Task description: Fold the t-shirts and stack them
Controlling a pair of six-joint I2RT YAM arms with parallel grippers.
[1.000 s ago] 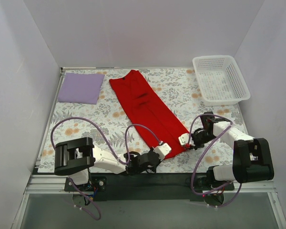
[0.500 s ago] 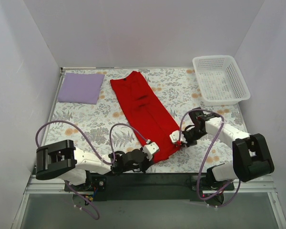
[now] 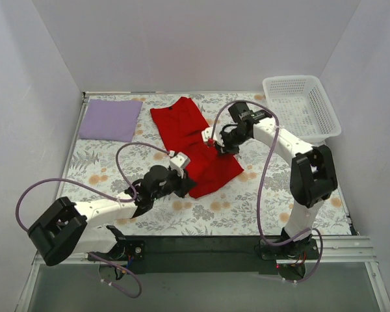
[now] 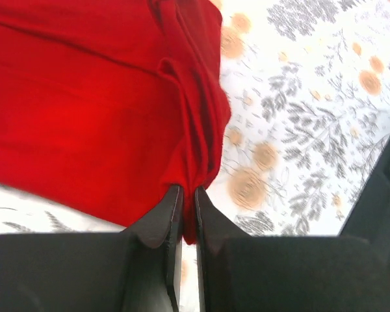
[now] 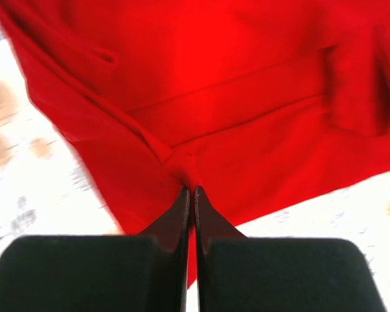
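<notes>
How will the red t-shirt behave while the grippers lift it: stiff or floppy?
Likely floppy: the red t-shirt bunches into soft folds where the left gripper pinches it. Probably light: the right gripper holds its edge with only a narrow pinch. It may sag between the two grips.

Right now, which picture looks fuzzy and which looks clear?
Right wrist view: the bright red cloth t-shirt is smeared and the flowery tablecloth is washed out white. Left wrist view: mostly sharp, with the printed flowers clear. Top external view: crisp and evenly lit, with only soft shadows.
</notes>
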